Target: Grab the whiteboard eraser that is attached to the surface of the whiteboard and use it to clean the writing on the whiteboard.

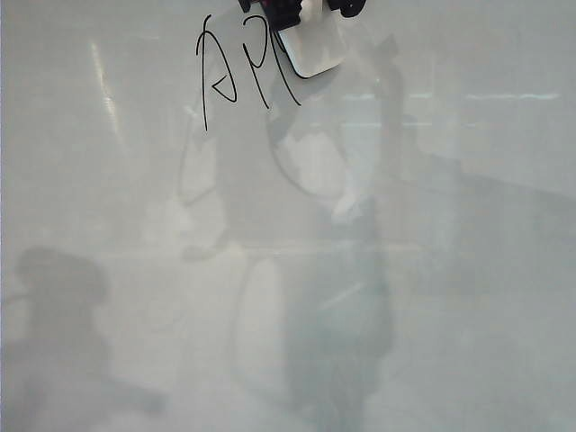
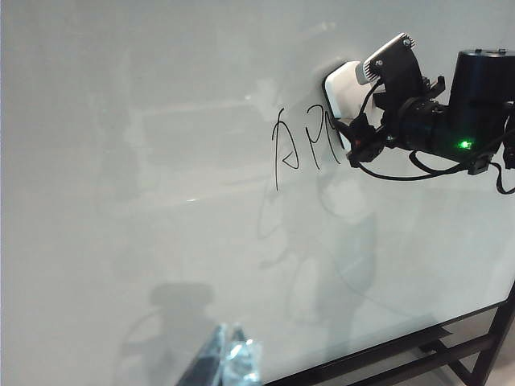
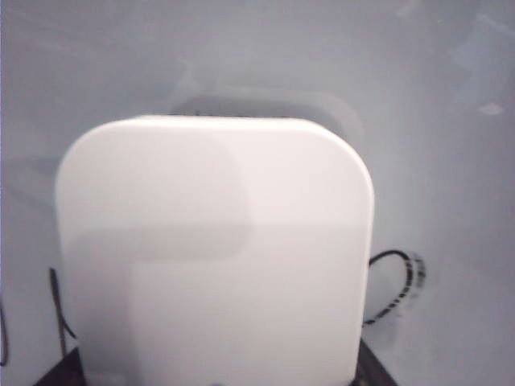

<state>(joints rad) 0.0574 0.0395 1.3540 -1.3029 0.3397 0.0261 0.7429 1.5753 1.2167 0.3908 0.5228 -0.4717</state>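
The right gripper (image 2: 362,133) is clamped on the eraser (image 1: 313,47), pressed to the board (image 1: 432,297) at about 12 o'clock in the exterior view. The left gripper (image 2: 224,358) hangs low at 6 o'clock of its own view; it is shut and empty. From left to right, the writing (image 1: 236,74) shows "APP", then the eraser covers the rest. Risks, I judge: the smooth, rounded plastic block may slip in the jaws, or tilt on the glossy board and leave thin black strokes.
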